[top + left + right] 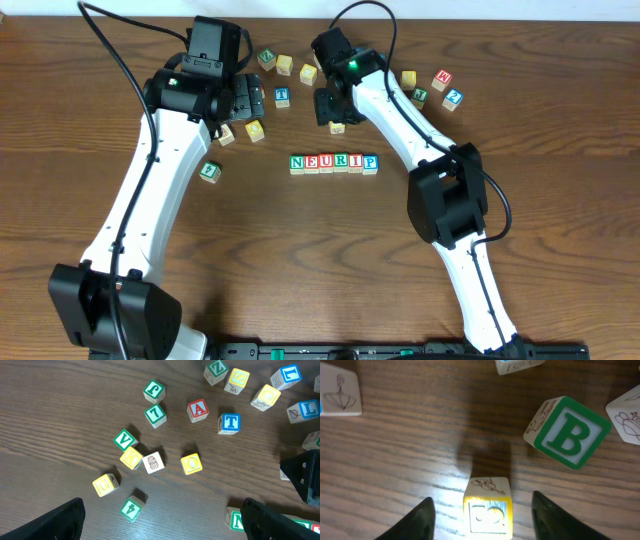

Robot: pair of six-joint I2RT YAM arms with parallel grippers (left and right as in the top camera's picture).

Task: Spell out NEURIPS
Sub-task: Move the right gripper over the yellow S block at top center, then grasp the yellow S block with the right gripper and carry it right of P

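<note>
**Left wrist: loose cubes below open fingers**

You look down on the wooden table [60, 420] between your left gripper's [161, 512] wide-spread fingers. A red A cube [199, 410] sits beside a blue T cube [229, 423]. A green N cube [235, 519] peeks out at lower right.

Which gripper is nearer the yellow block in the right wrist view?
Right. The right gripper straddles the yellow block, a finger on each side. The left gripper sits well off to its left, over other loose blocks.

Table [560, 300] matt wood grain; yellow cube [487, 510] painted wood, prob. semi-gloss.
</note>
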